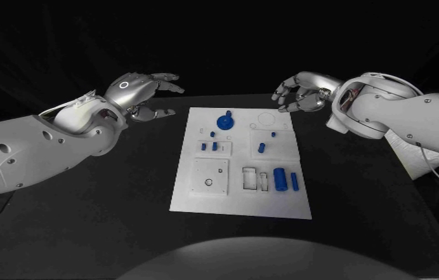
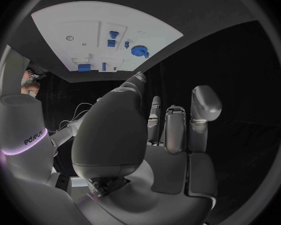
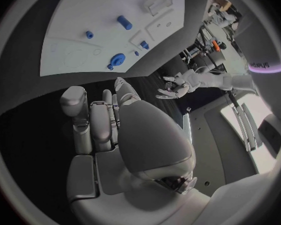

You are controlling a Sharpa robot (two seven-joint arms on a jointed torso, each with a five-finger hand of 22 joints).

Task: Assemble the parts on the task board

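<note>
Hands poised before assembly.
Left hand (image 1: pixel 144 93) and right hand (image 1: pixel 302 93), fingers apart and holding nothing, flank the task board (image 1: pixel 240 200); next, grasp a blue part (image 1: pixel 280 179).

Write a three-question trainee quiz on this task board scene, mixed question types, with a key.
1. True or false: the left hand holds a blue part.
2. Which lies nearest the board's far edge? A) the round blue gear-like part B) the large blue cylinder C) the slim blue peg
3. Fill in: both hands hover off the task board, above the black ____.

Key: 1 false, its fingers are apart and hold nothing, like the right hand; 2 A; 3 table.
</note>
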